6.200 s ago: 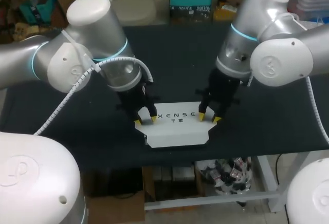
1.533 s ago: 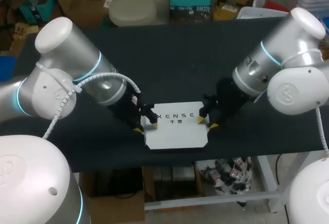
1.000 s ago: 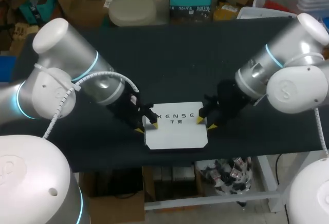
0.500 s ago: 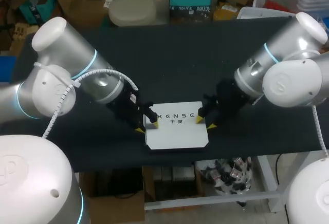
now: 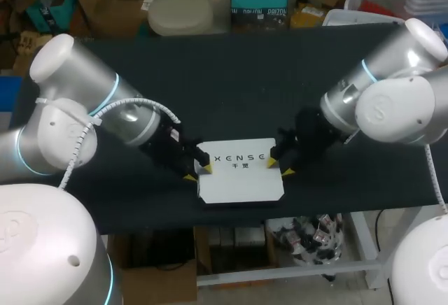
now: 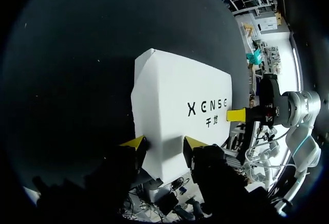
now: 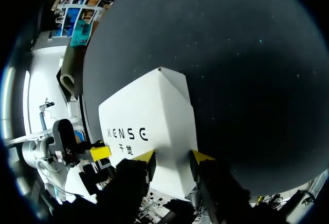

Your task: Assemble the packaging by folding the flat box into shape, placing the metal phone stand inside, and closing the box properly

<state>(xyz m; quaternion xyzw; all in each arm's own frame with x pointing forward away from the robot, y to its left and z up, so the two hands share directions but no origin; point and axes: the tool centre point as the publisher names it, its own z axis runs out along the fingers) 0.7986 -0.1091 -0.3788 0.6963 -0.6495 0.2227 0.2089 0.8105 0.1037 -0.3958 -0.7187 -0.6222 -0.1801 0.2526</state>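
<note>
Left gripper [image 5: 198, 173] and right gripper [image 5: 278, 167], both part-open, straddle opposite ends of one white box [image 5: 241, 182].

We hold our left pincer [image 5: 198, 173] and right pincer [image 5: 278, 167] at opposite side edges of the white box [image 5: 241, 182], near the dark counter's [image 5: 238, 88] front edge.

Looked like a robotics lab to me, a chunky silver left arm [image 5: 70, 119] and right arm [image 5: 392, 102] came in over a plain black worktable [image 5: 245, 74] from both sides
</note>
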